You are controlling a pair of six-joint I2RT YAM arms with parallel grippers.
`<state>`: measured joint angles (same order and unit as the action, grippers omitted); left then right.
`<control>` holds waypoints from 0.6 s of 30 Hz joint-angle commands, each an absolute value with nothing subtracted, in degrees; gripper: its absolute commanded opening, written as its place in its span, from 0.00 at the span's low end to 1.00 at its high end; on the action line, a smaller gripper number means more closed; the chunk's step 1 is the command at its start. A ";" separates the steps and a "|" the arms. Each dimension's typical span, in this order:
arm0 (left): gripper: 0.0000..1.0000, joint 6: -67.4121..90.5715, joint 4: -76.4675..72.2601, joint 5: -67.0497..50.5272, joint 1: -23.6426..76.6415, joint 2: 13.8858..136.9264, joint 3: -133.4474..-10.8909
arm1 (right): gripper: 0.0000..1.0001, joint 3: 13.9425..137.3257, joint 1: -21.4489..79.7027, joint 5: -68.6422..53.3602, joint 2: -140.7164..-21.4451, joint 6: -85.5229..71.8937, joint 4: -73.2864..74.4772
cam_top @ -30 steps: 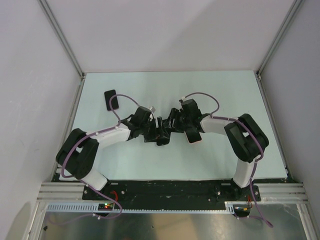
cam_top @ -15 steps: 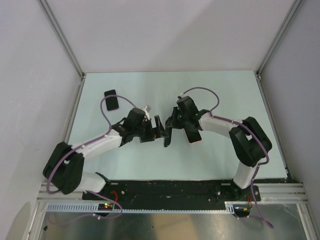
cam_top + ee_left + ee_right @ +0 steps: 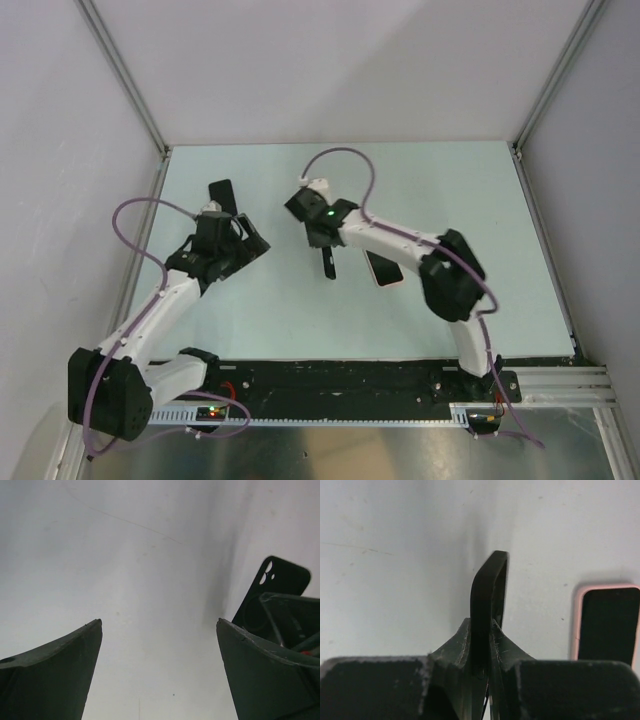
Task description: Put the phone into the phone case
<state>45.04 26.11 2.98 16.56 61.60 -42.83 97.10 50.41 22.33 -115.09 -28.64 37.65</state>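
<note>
1. Phone (image 3: 609, 625), pink-rimmed with its dark screen up, lies flat on the counter (image 3: 300, 310), just to the right of the right pincer (image 3: 481, 630) and apart from it.
2. We see that pincer nipped narrow on a thin black piece (image 3: 487, 595), held edge-on; we cannot tell what it is.
3. The left pincer (image 3: 159, 625) gapes wide, holding nothing.
4. The phone case (image 3: 272, 592) lies beyond its right finger, partly hidden; pale counter shows through its camera holes.
</note>
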 commanded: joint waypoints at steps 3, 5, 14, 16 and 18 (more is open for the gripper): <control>0.98 42.72 29.32 7.70 10.51 64.71 -48.38 | 0.24 111.21 55.35 32.64 -129.51 -24.31 50.34; 0.98 41.33 29.37 8.67 8.58 66.71 -50.79 | 0.41 112.44 55.83 31.16 -130.90 -24.21 50.22; 0.98 31.71 29.62 13.32 3.57 85.02 -67.95 | 0.89 89.33 52.20 5.10 -113.65 -26.00 25.68; 0.98 30.25 29.69 12.12 2.52 90.82 -72.82 | 0.91 83.06 50.82 1.91 -108.04 -27.44 20.57; 0.98 28.35 30.41 11.31 2.17 97.61 -78.76 | 0.91 77.83 49.44 -1.21 -102.73 -28.57 17.43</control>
